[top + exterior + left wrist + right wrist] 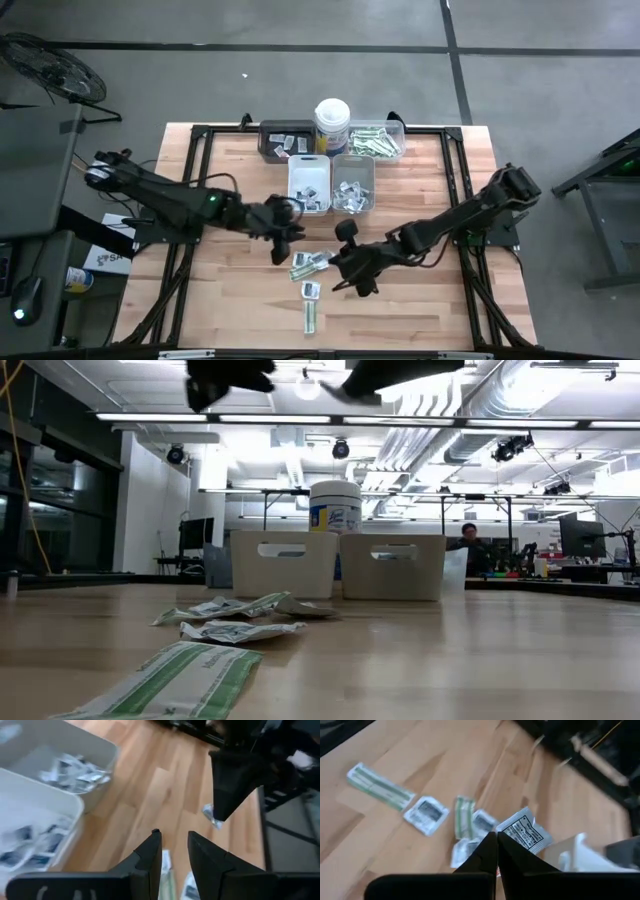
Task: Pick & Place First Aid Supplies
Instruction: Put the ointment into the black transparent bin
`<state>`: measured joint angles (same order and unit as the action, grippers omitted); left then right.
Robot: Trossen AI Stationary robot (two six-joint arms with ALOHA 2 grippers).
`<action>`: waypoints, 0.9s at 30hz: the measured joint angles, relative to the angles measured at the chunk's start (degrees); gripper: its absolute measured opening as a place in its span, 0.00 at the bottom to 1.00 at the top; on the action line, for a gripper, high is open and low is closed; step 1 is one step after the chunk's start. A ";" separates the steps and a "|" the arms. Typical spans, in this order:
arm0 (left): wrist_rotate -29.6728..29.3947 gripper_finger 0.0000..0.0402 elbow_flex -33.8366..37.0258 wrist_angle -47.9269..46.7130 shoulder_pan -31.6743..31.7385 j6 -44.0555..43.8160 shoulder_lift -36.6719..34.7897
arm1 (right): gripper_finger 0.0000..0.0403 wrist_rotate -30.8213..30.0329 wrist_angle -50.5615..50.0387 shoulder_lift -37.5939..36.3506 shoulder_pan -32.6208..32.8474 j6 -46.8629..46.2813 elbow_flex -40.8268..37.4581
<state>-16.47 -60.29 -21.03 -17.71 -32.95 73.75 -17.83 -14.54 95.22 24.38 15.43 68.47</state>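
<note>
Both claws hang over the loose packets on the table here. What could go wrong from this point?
1. The left claw and right claw hang close together above the loose packets, so the arms might collide if both descend.
2. The packets overlap in a small heap, so a pinch might lift two or none.
3. The right claw is shut on a small packet, so it must open before any other grasp or it would just push packets.
</note>
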 joint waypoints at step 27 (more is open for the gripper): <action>27.91 0.23 0.02 24.07 11.01 -5.02 16.10 | 0.00 -7.18 -10.98 -1.84 -1.50 3.03 0.13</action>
<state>11.43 -60.27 3.04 -6.70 -37.97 89.86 -25.01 -25.52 93.38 22.88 18.46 68.60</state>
